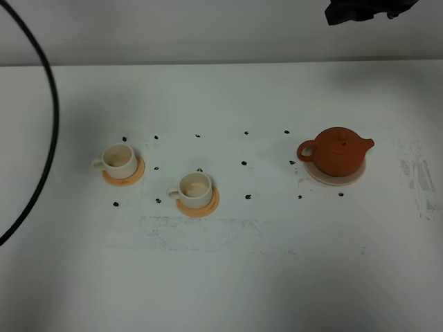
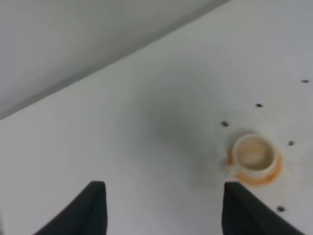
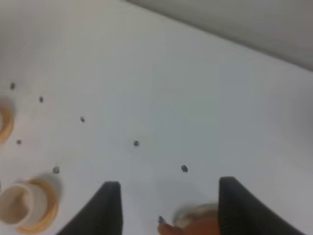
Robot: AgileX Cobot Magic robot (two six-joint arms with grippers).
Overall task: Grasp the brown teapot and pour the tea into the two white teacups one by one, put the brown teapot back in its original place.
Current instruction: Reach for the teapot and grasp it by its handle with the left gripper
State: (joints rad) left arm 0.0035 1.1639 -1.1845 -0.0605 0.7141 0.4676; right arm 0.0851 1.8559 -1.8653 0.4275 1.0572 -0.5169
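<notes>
The brown teapot [image 1: 337,152] stands on its pale beige coaster [image 1: 337,178] at the right of the table, handle to the left. Two white teacups [image 1: 119,160] [image 1: 195,189] stand on orange coasters at the left and middle. My left gripper [image 2: 164,186] is open and empty above bare table, with one cup [image 2: 252,154] ahead of it. My right gripper [image 3: 168,182] is open and empty, high above the table. A sliver of the teapot [image 3: 195,228] and a cup [image 3: 17,205] show at the edge of the right wrist view.
A black cable [image 1: 50,124] curves across the table's left side. A dark part of an arm [image 1: 363,10] shows at the top right edge. Small black dots [image 1: 244,164] mark the white table [image 1: 263,277] around the cups and teapot.
</notes>
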